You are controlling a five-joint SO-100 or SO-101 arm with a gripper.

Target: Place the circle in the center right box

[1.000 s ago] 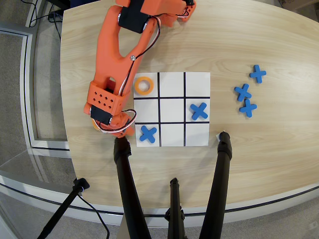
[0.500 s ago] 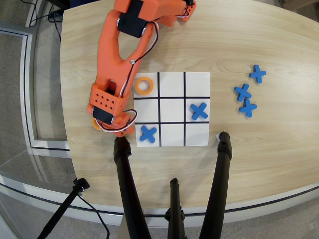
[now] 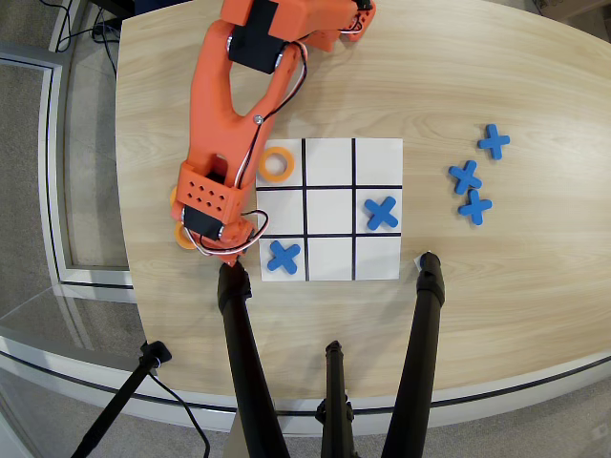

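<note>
My orange arm comes down from the top of the overhead view and ends left of the white nine-cell board (image 3: 329,162). My gripper (image 3: 226,250) points down by the board's lower left corner; its jaws are hidden under the wrist. One orange circle (image 3: 277,177) lies on the upper left cell's edge. Two more orange rings (image 3: 174,198) (image 3: 181,236) peek out from under the gripper on the table. The plain middle-row cell (image 3: 282,212), opposite the one with a blue cross (image 3: 381,212), is on the view's left. Another blue cross (image 3: 284,256) lies in the lower left cell.
Three blue crosses (image 3: 494,141) (image 3: 465,176) (image 3: 474,206) lie on the wooden table (image 3: 477,76) right of the board. Black tripod legs (image 3: 243,353) (image 3: 422,334) rise over the table's near edge, just below the board.
</note>
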